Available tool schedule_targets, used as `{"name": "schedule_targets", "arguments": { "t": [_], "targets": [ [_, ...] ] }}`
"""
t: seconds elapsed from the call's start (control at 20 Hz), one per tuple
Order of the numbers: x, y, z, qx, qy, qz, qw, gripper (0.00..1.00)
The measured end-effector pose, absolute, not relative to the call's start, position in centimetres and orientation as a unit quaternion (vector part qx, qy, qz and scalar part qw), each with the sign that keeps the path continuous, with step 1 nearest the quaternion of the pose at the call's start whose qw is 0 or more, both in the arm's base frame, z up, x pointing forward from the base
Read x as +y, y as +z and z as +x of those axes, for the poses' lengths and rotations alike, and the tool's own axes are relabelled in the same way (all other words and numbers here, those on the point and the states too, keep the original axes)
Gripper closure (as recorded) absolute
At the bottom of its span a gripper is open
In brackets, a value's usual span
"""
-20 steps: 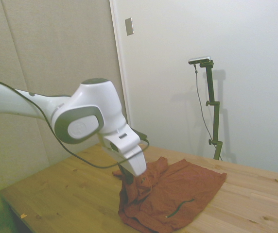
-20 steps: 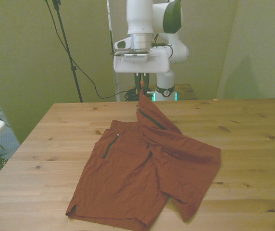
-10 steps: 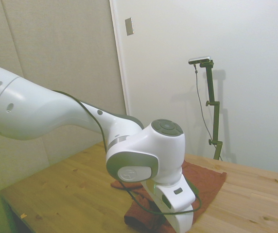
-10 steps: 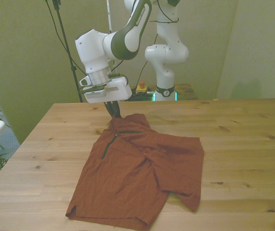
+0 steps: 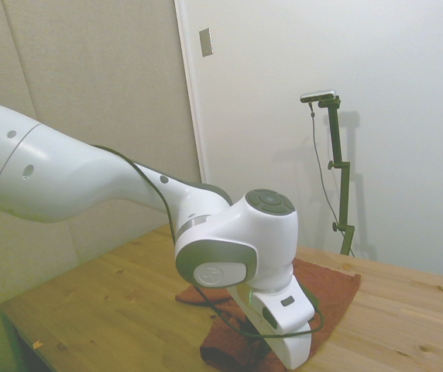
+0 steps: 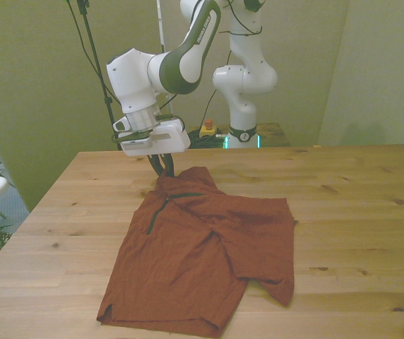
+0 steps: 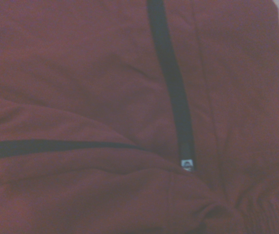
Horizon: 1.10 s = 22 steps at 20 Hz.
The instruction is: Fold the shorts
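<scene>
We see the shorts (image 6: 202, 261) lying on the wooden bench (image 6: 357, 205), folded partly over themselves. One half is laid across the other, so the cloth makes a wide shape with a loose flap toward the front view's right. The near hem lies close to the bench edge nearest the front camera. A thin dark pocket slit (image 6: 154, 216) runs down the layer at the front view's left.

The gripper (image 6: 165, 168) is at the top corner of the shorts, at the front view's left, just over the waist edge. Its dark fingers point down and their tips seem to meet the cloth there, but we cannot tell if they are closed on it or already apart.

In the side view the white arm covers most of the shorts (image 5: 334, 291), and parts of the cloth show on both sides of it.

In the wrist view the shorts (image 7: 81, 73) fill the picture, with two dark strips and a small tag (image 7: 187, 164) at the end of one strip.
</scene>
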<state>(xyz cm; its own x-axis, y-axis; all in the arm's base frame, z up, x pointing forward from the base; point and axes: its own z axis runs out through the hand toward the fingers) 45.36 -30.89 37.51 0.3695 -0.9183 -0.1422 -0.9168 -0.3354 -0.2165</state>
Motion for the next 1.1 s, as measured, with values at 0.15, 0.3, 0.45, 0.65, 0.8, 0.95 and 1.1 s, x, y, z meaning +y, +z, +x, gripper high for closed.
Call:
{"name": "schedule_targets", "arguments": {
  "t": [0.15, 0.3, 0.45, 0.65, 0.8, 0.95, 1.1],
  "targets": [
    [-29.8, 39.7, 45.5, 0.544, -0.021, -0.83, 0.121, 0.0],
    [-27.3, 43.2, 44.6, 0.524, -0.047, -0.847, 0.078, 0.0],
    [-23.0, 47.0, 43.6, 0.498, -0.077, -0.862, 0.053, 0.0],
    [-14.8, 47.8, 43.6, 0.414, -0.108, -0.904, -0.011, 0.0],
    [-9.3, 44.6, 45.1, 0.348, -0.149, -0.924, -0.056, 0.0],
    [-5.3, 40.6, 46.1, 0.277, -0.191, -0.937, -0.092, 0.0],
    [-0.4, 38.1, 46.2, 0.204, -0.234, -0.943, -0.119, 0.0]
  ]
}}
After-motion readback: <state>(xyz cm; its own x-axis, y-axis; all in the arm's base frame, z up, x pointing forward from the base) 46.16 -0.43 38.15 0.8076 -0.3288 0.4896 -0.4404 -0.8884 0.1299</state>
